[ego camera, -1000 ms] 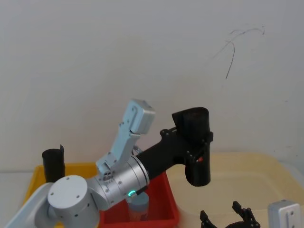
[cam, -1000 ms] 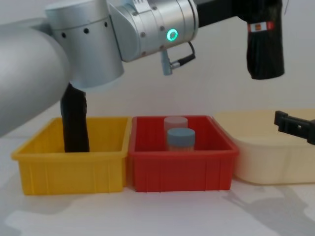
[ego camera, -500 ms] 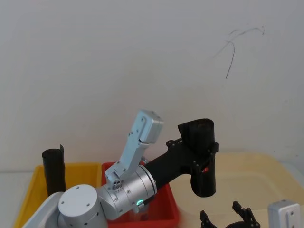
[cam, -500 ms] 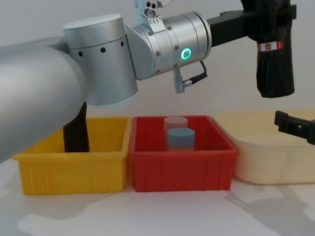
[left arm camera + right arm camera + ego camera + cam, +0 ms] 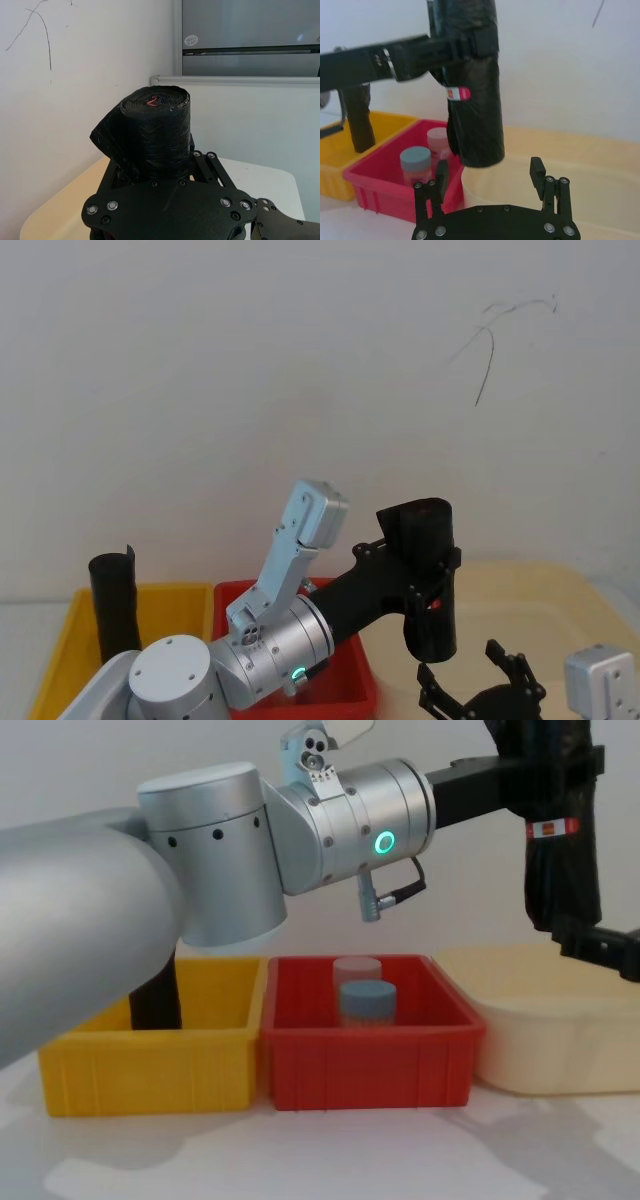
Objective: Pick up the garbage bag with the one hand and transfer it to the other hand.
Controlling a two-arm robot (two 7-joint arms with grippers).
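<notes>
L gripper on garbage bag

We see three containers in a row on the tabletop: a left bin with a tall roll standing inside, a middle bin with one jar before another jar, and a tub at right. The garbage bag hangs upright in the left tool, above the tub's left edge, with the right tool just below it.

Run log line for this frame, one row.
phase: pre-handover | left pincer: shut on garbage bag, upright, in air | right pincer: open, just below bag | transfer: not yet done
</notes>
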